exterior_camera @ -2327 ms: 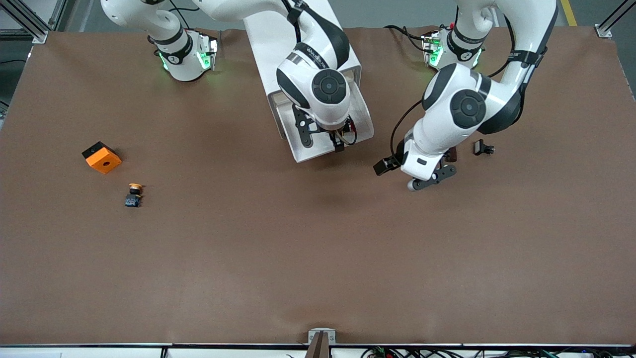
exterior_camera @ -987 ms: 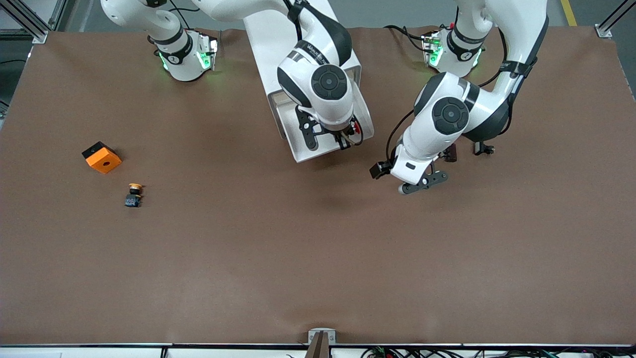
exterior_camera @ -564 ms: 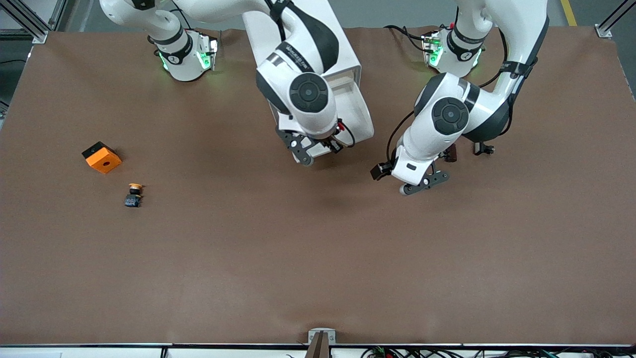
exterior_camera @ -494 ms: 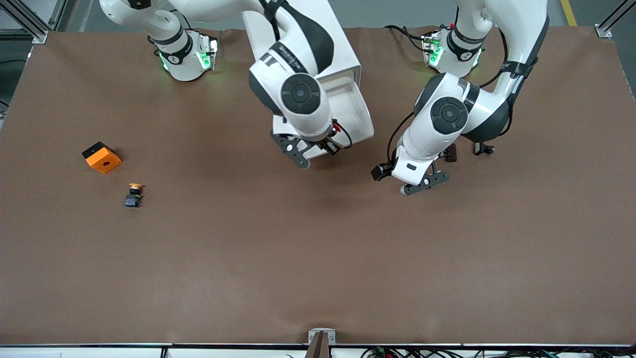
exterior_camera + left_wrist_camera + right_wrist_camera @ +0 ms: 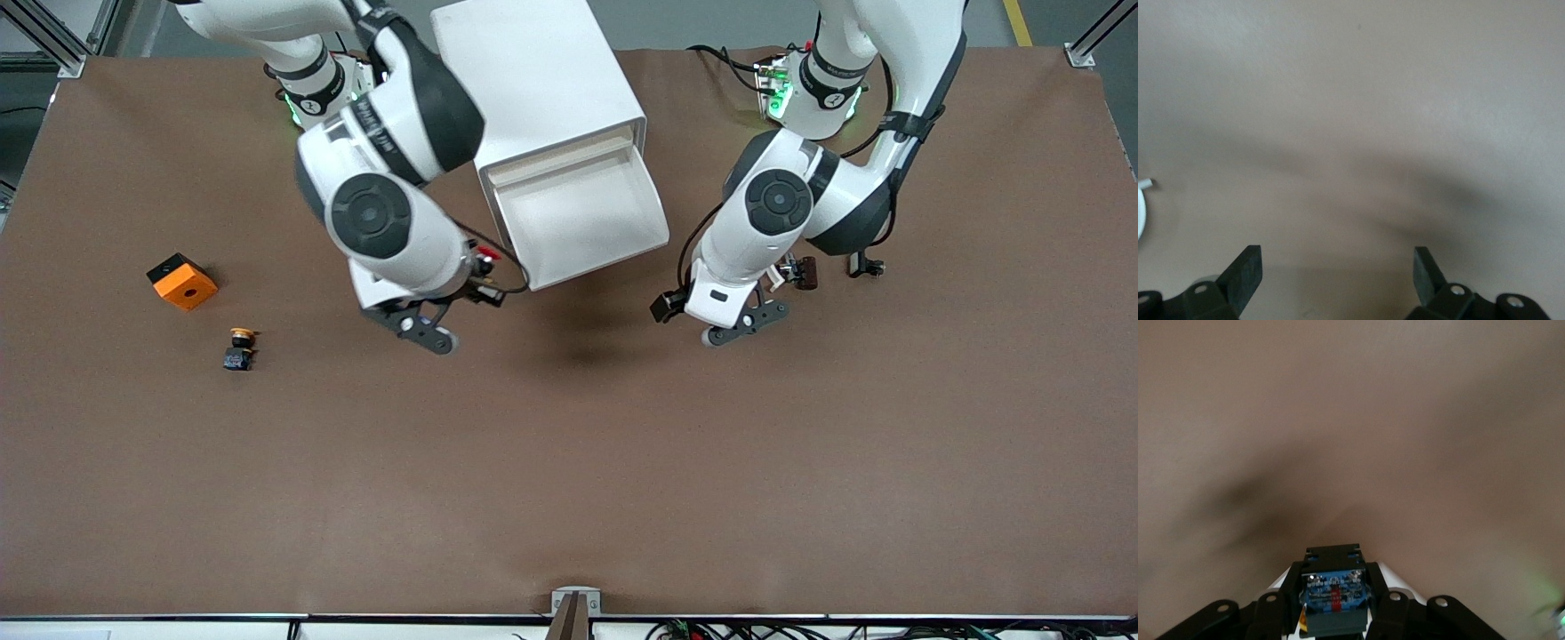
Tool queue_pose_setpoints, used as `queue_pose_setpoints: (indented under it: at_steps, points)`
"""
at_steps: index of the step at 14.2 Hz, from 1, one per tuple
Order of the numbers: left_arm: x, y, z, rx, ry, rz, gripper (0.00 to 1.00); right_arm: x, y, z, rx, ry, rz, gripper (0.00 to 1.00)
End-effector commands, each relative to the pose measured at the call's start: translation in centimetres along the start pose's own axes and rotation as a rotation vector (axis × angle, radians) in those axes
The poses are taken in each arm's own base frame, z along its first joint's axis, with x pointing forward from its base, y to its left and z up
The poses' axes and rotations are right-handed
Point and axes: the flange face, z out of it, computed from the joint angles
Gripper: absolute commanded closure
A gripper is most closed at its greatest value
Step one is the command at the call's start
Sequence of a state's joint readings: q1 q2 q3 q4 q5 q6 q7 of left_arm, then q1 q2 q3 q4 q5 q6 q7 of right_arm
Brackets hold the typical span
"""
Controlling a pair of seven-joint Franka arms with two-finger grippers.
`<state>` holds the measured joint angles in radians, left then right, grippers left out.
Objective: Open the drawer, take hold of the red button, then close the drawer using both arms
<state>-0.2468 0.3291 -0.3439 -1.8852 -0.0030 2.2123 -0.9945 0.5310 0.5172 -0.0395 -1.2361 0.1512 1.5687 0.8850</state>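
The white drawer (image 5: 656, 206) stands pulled out of its white cabinet (image 5: 542, 71), and its tray shows nothing inside. My right gripper (image 5: 481, 277) is shut on the button (image 5: 485, 260), whose red cap shows. It holds the button over the bare table beside the drawer's front corner, toward the right arm's end. In the right wrist view the black-and-blue body (image 5: 1333, 590) sits clamped in my right gripper (image 5: 1333, 603). My left gripper (image 5: 789, 272) is open and empty over the table beside the drawer, toward the left arm's end. In the left wrist view (image 5: 1338, 270) only bare table lies under it.
An orange box with a hole (image 5: 181, 281) and a button with a yellow-orange cap (image 5: 238, 348) lie toward the right arm's end of the table. A small black part (image 5: 864, 263) lies on the table close to the left gripper.
My right gripper has lifted the red button out of the drawer and swung toward the right arm's end of the table. My left arm has shifted slightly toward the drawer.
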Motion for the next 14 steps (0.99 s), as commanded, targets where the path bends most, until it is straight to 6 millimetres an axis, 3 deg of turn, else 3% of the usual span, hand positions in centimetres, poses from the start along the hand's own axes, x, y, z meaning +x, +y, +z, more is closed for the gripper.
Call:
queue_pose_setpoints:
  at_steps: [1,4,8,14]
  points:
    - [-1.0,2.0,0.5,0.011,0.004,-0.006,0.00,4.8,5.6,0.0,-0.019,-0.004,-0.122,1.00]
    - [-2.6,4.2,1.4,0.031,-0.017,-0.006,0.00,10.3,10.9,1.4,-0.049,0.017,-0.205,1.00]
    - [-4.6,5.9,3.4,0.080,-0.016,0.005,0.00,14.3,14.7,6.2,-0.050,0.062,-0.202,1.00]
    - [-7.5,7.1,4.8,0.112,0.007,0.003,0.00,17.2,19.3,13.6,-0.009,0.122,-0.228,1.00]
